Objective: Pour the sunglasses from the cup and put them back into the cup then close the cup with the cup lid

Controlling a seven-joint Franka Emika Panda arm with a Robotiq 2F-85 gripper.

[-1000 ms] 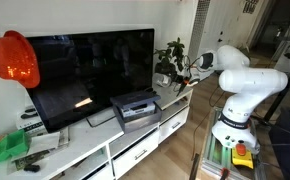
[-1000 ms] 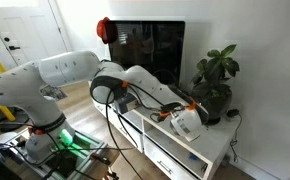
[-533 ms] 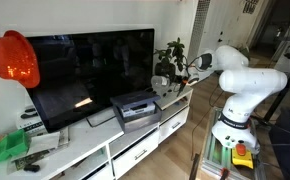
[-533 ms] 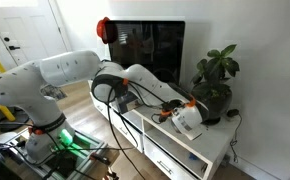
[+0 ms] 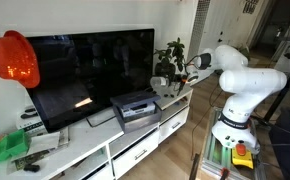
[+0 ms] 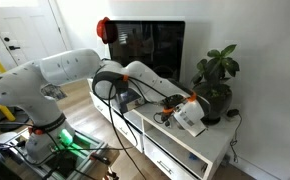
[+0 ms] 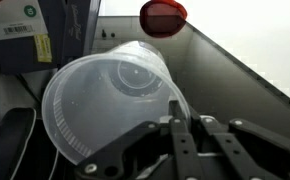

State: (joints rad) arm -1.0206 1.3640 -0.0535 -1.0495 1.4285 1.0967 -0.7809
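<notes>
A clear plastic cup (image 7: 110, 100) lies tilted on its side in the wrist view, its open mouth facing the camera and its inside looking empty. My gripper (image 7: 185, 122) is shut on the cup's wall at its lower right. In both exterior views the gripper (image 6: 184, 104) (image 5: 181, 71) holds the cup (image 6: 192, 119) over the white TV cabinet (image 6: 175, 150), beside the plant. A red round thing (image 7: 163, 15), the hat beside the TV, hangs beyond the cup. A dark curved object (image 7: 10, 140) at lower left may be the sunglasses; I cannot tell.
A large TV (image 5: 85, 65) stands on the cabinet (image 5: 115, 140), with a grey device (image 5: 135, 106) in front of it. A potted plant (image 6: 217, 75) (image 5: 171, 55) stands at the cabinet's end. A dark box with labels (image 7: 30, 35) is close behind the cup. A red hat (image 5: 13, 60) hangs beside the TV.
The gripper with the cup has come down slightly and tipped the cup a little more. Nothing else has moved.
</notes>
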